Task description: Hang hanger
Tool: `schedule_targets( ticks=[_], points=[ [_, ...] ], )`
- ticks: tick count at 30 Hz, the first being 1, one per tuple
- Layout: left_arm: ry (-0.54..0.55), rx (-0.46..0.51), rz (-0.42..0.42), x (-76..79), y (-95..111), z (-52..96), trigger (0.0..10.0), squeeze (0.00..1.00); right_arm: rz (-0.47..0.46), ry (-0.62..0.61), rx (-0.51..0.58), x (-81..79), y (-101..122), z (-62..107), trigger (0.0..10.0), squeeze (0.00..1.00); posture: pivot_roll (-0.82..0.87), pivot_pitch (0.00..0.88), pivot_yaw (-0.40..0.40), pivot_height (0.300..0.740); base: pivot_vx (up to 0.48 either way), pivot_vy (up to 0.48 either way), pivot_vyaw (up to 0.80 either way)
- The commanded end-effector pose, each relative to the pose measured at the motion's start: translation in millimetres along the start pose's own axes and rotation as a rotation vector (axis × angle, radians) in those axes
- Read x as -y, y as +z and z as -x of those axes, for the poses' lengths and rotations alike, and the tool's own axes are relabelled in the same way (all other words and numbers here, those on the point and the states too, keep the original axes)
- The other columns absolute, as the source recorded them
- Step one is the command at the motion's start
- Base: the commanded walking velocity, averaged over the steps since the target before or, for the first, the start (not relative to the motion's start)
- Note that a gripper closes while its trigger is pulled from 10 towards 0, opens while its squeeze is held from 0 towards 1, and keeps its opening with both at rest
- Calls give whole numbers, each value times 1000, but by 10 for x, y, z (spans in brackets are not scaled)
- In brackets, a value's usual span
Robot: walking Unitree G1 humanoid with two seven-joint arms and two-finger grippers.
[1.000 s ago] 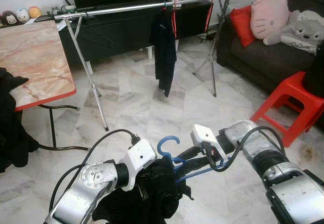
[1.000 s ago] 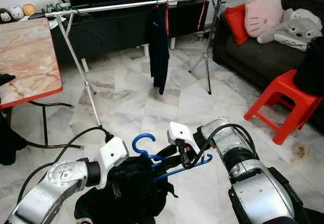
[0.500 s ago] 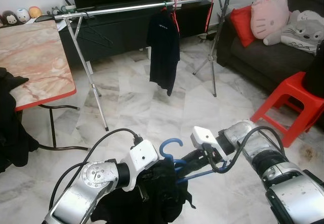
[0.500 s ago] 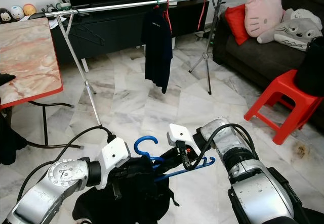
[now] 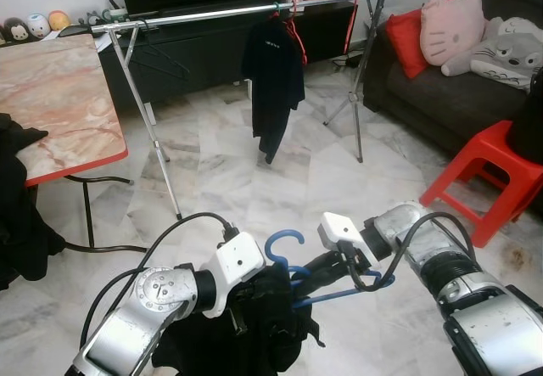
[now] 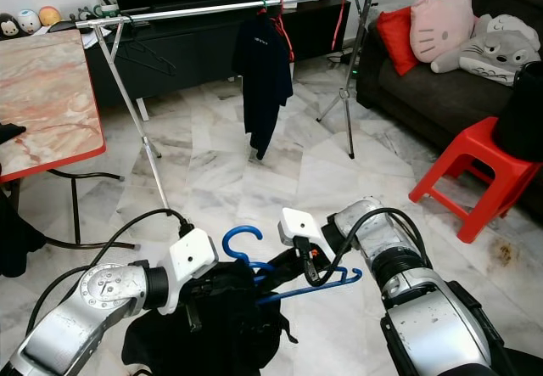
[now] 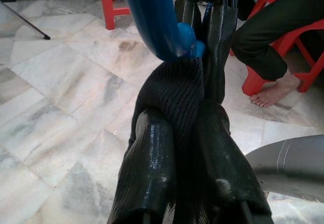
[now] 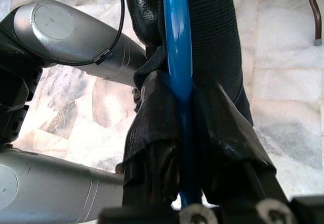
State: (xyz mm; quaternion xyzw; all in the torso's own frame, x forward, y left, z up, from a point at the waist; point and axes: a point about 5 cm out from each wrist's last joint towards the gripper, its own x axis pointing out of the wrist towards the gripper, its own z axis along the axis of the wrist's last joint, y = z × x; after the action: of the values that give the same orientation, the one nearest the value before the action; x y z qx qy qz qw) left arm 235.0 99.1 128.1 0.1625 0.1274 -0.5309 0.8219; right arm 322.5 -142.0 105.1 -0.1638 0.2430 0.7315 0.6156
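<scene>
A blue hanger [image 5: 282, 242] with a black knit garment [image 5: 265, 325] draped on it is held low in front of me, above the marble floor. My left gripper [image 5: 253, 298] is shut on the garment's bunched fabric [image 7: 174, 87] just below the hanger's neck [image 7: 154, 16]. From the right, my right gripper [image 5: 321, 266] is shut on the hanger's blue bar [image 8: 177, 52], with fabric pinched along it. The silver clothes rail [image 5: 212, 13] stands across the room at the back. A black shirt [image 5: 273, 70] hangs from it on a red hanger.
A marble-topped table [image 5: 51, 96] with dark clothes at its edge stands on the left. On the right are a red stool [image 5: 488, 168] and a dark sofa [image 5: 450, 96] with cushions. A person's bare foot [image 7: 271, 92] rests beside another red stool. Open floor lies between me and the rail.
The black shirt on the rail has swung and turned on its hanger. Both grippers and the blue hanger have stayed almost in place.
</scene>
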Motion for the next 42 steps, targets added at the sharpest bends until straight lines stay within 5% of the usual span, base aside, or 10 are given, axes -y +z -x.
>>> schedule_targets(
  ticks=[1,6,7,8,9,22,42],
  points=[
    [-36,37,-39,38,131,-4,10000,0,-6,-81,28,39,10,41,0,0,-35,0,-36,740,0,0,0],
    [-57,34,-52,18,158,3,10000,0,-7,-100,38,47,10,53,0,0,-38,0,-29,740,0,0,0],
    [-59,34,-52,14,162,3,10000,204,-8,-104,40,48,11,56,0,0,-39,0,-29,740,0,0,0],
    [-59,34,-50,11,163,2,10000,922,-9,-107,41,50,12,57,0,0,-39,0,-28,740,0,0,0],
    [-60,32,-41,8,159,0,10000,1000,-9,-113,43,53,13,58,0,0,-39,0,-28,740,0,0,0],
    [-48,18,-38,-42,161,38,10000,1000,-3,-206,66,113,53,78,0,0,-35,0,-31,740,0,0,0],
    [327,41,-67,-451,131,268,10000,1000,-63,-579,215,251,28,187,0,0,-33,0,-40,740,0,0,0]
  ],
)
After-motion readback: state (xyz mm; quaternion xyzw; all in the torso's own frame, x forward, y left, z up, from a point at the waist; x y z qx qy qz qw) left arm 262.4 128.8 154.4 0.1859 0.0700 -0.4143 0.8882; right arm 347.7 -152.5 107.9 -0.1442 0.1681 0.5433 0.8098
